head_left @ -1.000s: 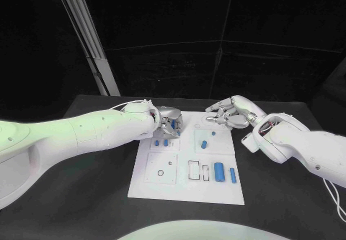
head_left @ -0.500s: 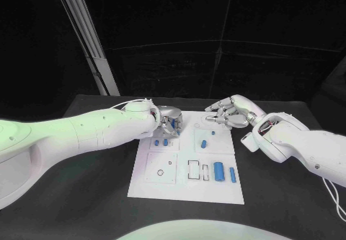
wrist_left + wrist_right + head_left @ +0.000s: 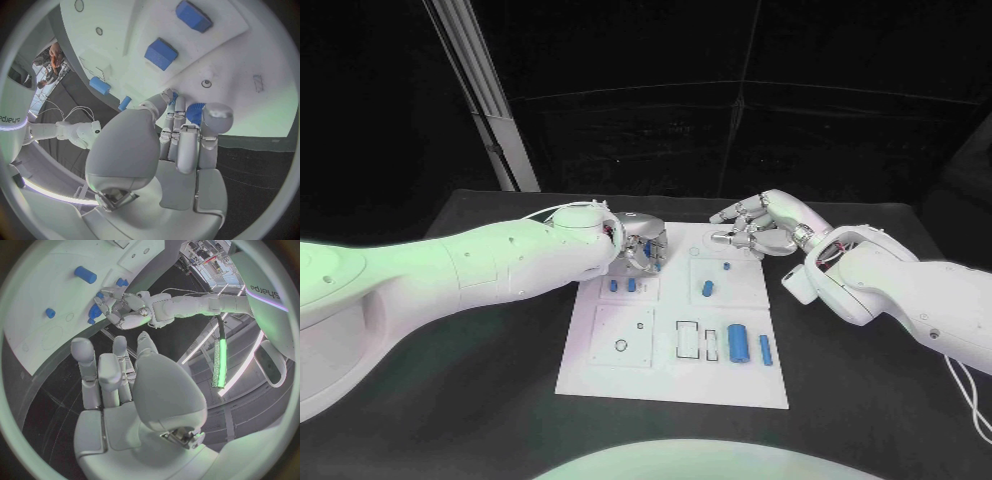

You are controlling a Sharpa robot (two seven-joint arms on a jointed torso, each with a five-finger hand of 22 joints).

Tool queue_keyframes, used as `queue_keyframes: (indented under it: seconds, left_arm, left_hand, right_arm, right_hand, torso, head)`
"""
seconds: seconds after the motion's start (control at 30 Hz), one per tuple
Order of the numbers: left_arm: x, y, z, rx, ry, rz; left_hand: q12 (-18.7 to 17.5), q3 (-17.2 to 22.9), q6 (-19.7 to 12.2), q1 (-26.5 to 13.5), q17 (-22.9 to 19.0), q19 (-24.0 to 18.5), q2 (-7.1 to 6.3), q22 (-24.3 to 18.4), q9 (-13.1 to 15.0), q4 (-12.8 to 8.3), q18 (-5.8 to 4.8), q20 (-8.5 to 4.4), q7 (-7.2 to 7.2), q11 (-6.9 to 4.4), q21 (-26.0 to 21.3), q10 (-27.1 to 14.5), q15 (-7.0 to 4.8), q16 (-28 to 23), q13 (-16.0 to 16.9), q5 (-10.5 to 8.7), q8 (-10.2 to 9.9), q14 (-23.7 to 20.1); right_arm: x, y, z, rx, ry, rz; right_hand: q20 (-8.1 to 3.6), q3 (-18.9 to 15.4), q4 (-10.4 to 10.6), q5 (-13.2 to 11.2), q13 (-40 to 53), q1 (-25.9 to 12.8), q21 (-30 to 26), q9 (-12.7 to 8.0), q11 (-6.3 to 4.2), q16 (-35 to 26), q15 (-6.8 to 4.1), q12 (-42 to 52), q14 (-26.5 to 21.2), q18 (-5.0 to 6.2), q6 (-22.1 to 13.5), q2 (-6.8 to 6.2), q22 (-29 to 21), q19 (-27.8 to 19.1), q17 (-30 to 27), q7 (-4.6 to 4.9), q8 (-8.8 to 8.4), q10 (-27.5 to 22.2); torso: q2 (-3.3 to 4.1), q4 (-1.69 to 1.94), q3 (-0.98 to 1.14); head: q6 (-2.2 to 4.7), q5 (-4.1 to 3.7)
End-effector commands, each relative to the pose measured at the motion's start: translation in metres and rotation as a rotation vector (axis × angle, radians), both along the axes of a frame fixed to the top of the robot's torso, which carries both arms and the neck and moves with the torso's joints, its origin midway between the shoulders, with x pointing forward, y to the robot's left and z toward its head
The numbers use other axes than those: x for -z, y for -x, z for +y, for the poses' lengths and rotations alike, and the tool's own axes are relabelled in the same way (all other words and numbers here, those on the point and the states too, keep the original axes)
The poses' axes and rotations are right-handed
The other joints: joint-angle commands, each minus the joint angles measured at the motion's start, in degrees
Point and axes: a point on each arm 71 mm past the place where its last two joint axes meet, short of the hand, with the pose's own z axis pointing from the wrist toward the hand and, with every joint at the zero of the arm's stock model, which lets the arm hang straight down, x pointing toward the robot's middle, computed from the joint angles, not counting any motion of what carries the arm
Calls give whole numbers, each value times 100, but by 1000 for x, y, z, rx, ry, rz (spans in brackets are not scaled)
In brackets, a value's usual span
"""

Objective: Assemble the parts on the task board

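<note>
The white task board (image 3: 672,372) lies in the middle of the black table. My left hand (image 3: 639,247) hovers over the board's far left corner and pinches a small blue part (image 3: 195,112) between its thumb and fingers. Just in front of it, two small blue parts (image 3: 613,286) (image 3: 632,285) stand in the board. A blue peg (image 3: 708,290) lies mid-board, and a thick blue cylinder (image 3: 737,343) and a slimmer one (image 3: 766,349) lie at the near right. My right hand (image 3: 756,232) hangs over the far right corner with its fingers extended and nothing in them.
Black table surface (image 3: 473,380) surrounds the board on all sides. A slanted metal post (image 3: 495,110) rises behind the table's far left. The board also carries empty rectangular outlines (image 3: 687,339) and a small ring mark (image 3: 620,346).
</note>
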Motion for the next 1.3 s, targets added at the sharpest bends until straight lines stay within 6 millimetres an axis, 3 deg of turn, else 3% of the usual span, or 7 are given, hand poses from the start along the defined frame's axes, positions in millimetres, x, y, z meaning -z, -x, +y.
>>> queue_keyframes:
  seconds: [0.03,0.43,0.7,0.87,1.03,1.17,1.3]
  left_arm:
    - [8,4,1,14,-30,5]
    - [3,9,11,3,7,-32]
    - [-12,10,17,-19,68,-61]
    - [-22,11,23,-32,91,-74]
    - [-28,12,34,-51,88,-70]
    - [-28,12,42,-67,78,-56]
    - [-27,13,50,-81,62,-34]
  left_hand:
    - [-25,48,51,-5,7,53,-42,17,6,6,-84,5,-11,-5,48,37,-28,39,-4,37,-19,192]
    - [-61,109,94,-41,24,64,-50,58,8,-14,-89,-2,-14,-13,80,89,-36,51,-4,56,-33,204]
    - [-103,162,117,-68,31,76,-65,89,6,-36,-94,-6,-14,-15,105,115,-39,57,-7,67,-55,213]
    - [-104,163,117,-69,31,76,-66,89,6,-36,-94,-7,-14,-15,105,116,-40,57,-7,67,-55,213]
    - [-137,205,141,-93,35,89,-86,127,6,-57,-101,-9,-16,-16,134,147,-41,60,-6,68,-72,220]
    - [-142,210,148,-101,36,92,-92,135,7,-60,-102,-10,-18,-18,141,156,-42,61,-5,66,-74,221]
    - [-152,218,158,-113,29,98,-100,153,7,-65,-105,-11,-21,-20,154,169,-44,60,-5,63,-78,221]
  right_arm:
    - [-2,0,1,-10,-4,-9]
    - [-2,0,0,-8,-4,-12]
    - [-2,0,-1,-5,-4,-13]
    - [-1,0,-1,-4,-3,-13]
    - [-1,-1,-2,-1,-2,-13]
    - [-1,-1,-3,0,-1,-12]
    - [-1,-1,-3,1,0,-12]
  right_hand:
    - [-6,-21,-17,16,-7,16,-24,-5,21,-27,32,19,12,92,-28,60,-9,-52,8,22,-10,-36]
    - [-6,-21,-17,16,-7,16,-24,-5,21,-27,32,19,12,92,-28,60,-9,-52,8,22,-10,-36]
    - [-6,-21,-17,16,-7,16,-24,-5,21,-27,32,19,12,92,-28,60,-9,-52,8,22,-10,-36]
    - [-6,-21,-17,16,-7,16,-24,-5,21,-27,32,19,12,92,-28,60,-9,-52,8,22,-10,-36]
    - [-6,-21,-17,16,-7,16,-24,-5,21,-27,32,19,12,92,-28,60,-9,-52,8,22,-10,-36]
    - [-6,-21,-17,16,-7,16,-24,-5,21,-27,32,19,12,92,-28,60,-9,-52,8,22,-10,-36]
    - [-6,-21,-17,16,-7,16,-24,-5,21,-27,32,19,12,92,-28,60,-9,-52,8,22,-10,-36]
  torso:
    - [1,1,0]
    - [-2,5,-2]
    - [-1,9,0]
    - [-2,-8,-7]
    - [-1,4,5]
    - [-3,24,2]
    - [0,19,2]
  head:
    - [0,-4]
    - [12,-17]
    - [29,-16]
    - [39,-9]
    - [33,5]
    - [33,-1]
    - [36,16]
